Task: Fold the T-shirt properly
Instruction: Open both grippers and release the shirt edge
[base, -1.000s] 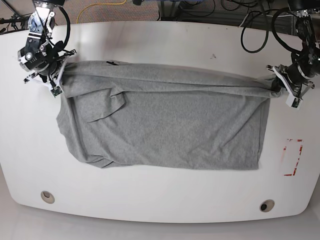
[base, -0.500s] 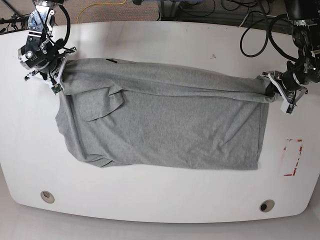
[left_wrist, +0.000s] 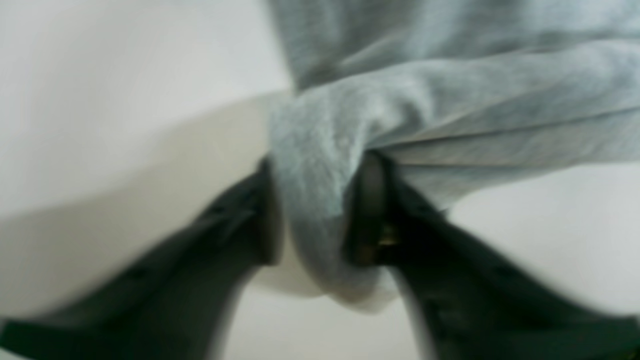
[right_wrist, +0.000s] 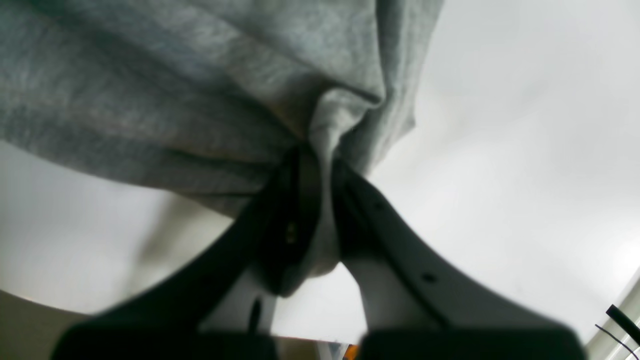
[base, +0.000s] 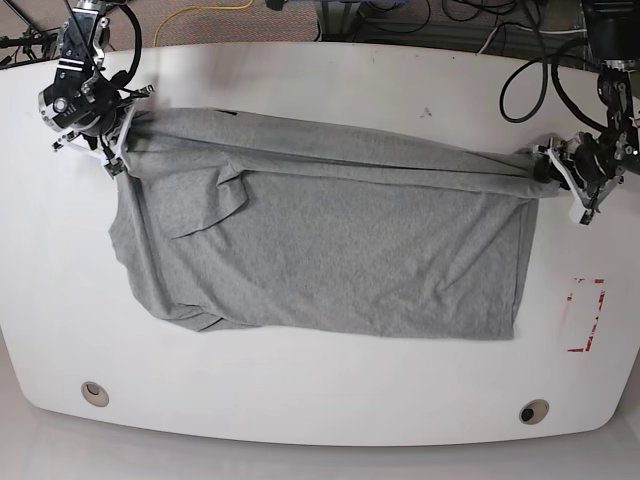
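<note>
The T-shirt (base: 330, 245) is spread across the middle of the white surface (base: 330, 400), plain grey side up, with no lettering seen. Its far edge is drawn into a taut, bunched ridge running between the 2 tools, while the rest lies fairly flat, with a loose fold of cloth near the base view's left end.

The right tool (base: 118, 140), at the base view's upper left, is closed on the T-shirt's far corner. In the right wrist view the dark fingers (right_wrist: 295, 200) are pressed nearly together, with a thin pinch of grey cloth (right_wrist: 200, 90) caught between them and a small tuft hanging out below.

The left tool (base: 556, 172), at the base view's right, sits at the opposite far corner. In the left wrist view its 2 dark fingers (left_wrist: 367, 215) are parted, and a thick roll of the T-shirt (left_wrist: 450, 100) passes through the gap, touching both inner faces. That view is blurred, so whether the cloth is gripped firmly or merely resting between the fingers cannot be told.

A red rectangular outline (base: 585, 315) is marked on the surface near the right edge, apart from the T-shirt. 2 round holes (base: 95, 393) are set near the surface's front corners. Black cables (base: 520, 70) are draped over the far right of the surface.
</note>
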